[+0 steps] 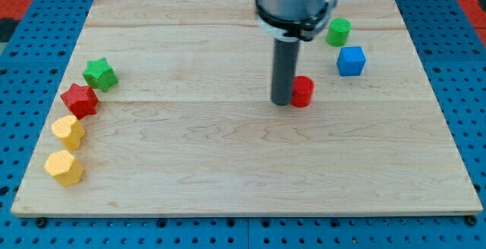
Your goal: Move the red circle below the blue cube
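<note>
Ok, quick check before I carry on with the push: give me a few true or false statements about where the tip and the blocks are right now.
1. My tip is beside the red circle, on its left in the view. True.
2. The red circle is already below the blue cube. False: it sits to the cube's lower left.
3. The green circle is above the blue cube. True.
4. The green star is at the view's right. False: it is at the left, by the red star.
</note>
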